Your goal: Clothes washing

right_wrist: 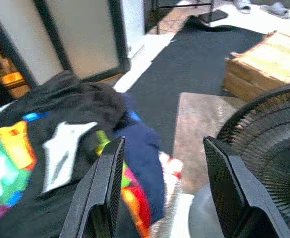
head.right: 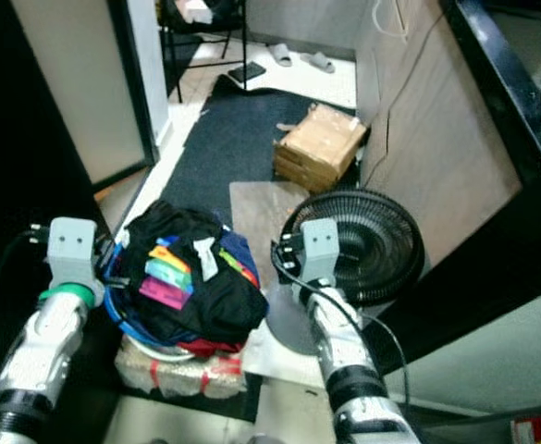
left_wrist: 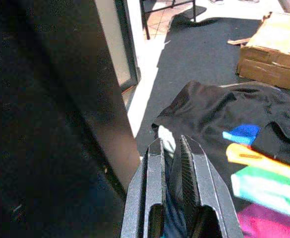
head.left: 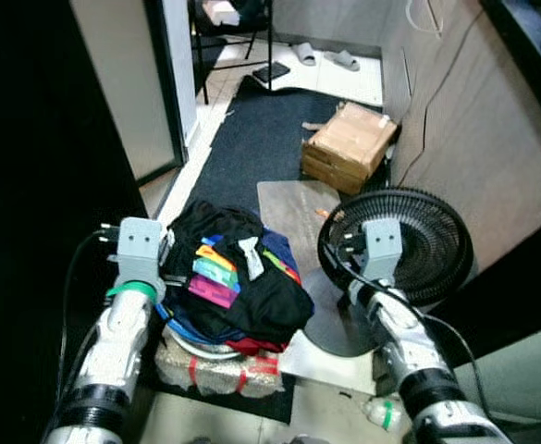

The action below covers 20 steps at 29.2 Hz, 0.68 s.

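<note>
Nearest the robot, two silver arms reached forward and down. The left gripper [left_wrist: 172, 168] had its black fingers pressed almost together at the edge of the laundry; whether cloth or the basket's rim lay between them could not be told. The right gripper [right_wrist: 167, 191] stood wide apart and empty, poised beside the pile, its ribbed fingers framing dark blue fabric.

Between the arms sat the clothes pile [head.left: 242, 287]: soft, crumpled garments heaped above a blue-rimmed basket [head.right: 115, 305], topped by a black shirt with bright stripes of blue, yellow, green and pink. The basket rested on a wrapped, shiny bundle [head.left: 216, 372] banded with red tape.

Just beside the pile, on the robot's right, stood a round black floor fan [head.left: 409, 242] with a wire grille. Beyond lay a dark, flat mat [head.left: 261, 139], then a brown cardboard box [head.left: 349, 146], and farthest off a chair and a pair of slippers on pale tile.

The step looked like taking hold of the load to carry it. Next, the right gripper would likely need to close on the basket's opposite side.
</note>
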{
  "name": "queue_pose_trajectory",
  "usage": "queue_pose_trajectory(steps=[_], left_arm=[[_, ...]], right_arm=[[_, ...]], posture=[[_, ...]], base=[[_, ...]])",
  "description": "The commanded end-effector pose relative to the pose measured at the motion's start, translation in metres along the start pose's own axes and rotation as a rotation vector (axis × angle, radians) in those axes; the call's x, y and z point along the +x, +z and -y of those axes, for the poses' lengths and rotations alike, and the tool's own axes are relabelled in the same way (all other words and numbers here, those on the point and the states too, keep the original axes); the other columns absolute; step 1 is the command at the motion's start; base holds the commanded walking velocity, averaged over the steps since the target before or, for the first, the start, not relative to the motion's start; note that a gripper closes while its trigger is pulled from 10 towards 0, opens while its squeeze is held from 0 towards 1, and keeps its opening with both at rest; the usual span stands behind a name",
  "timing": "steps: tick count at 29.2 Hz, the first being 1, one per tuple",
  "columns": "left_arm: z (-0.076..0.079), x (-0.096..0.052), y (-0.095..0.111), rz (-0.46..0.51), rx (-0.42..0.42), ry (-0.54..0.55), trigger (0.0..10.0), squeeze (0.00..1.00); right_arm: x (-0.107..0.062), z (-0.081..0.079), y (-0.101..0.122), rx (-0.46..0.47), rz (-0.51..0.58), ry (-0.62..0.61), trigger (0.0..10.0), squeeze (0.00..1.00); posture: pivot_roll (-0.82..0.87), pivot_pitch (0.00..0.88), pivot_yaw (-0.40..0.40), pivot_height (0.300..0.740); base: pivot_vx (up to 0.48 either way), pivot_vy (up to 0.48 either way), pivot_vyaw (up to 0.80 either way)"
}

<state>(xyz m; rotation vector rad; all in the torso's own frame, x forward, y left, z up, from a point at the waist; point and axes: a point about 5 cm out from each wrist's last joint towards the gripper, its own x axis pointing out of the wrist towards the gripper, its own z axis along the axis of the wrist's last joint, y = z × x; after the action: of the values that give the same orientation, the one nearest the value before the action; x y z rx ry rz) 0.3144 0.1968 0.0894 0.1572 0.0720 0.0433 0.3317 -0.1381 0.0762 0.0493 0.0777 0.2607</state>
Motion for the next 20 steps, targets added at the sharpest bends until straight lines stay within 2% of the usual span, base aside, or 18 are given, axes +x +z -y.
queue_pose_trajectory(steps=[1,20], left_arm=[[0.0014,-0.0030,-0.0094,-0.041,0.009,-0.002,10.0,0.00],[0.0018,-0.0023,-0.0082,-0.034,0.013,-0.007,10.0,0.00]], right_arm=[[-0.0036,0.0029,-0.0064,0.002,-0.023,-0.009,10.0,0.00],[-0.0031,0.0028,-0.0057,0.001,-0.023,-0.007,10.0,0.00]], posture=[[-0.01,0.011,-0.001,0.740],[-0.01,0.013,-0.001,0.740]], base=[[0.000,0.000,0.00],[0.000,0.000,0.00]])
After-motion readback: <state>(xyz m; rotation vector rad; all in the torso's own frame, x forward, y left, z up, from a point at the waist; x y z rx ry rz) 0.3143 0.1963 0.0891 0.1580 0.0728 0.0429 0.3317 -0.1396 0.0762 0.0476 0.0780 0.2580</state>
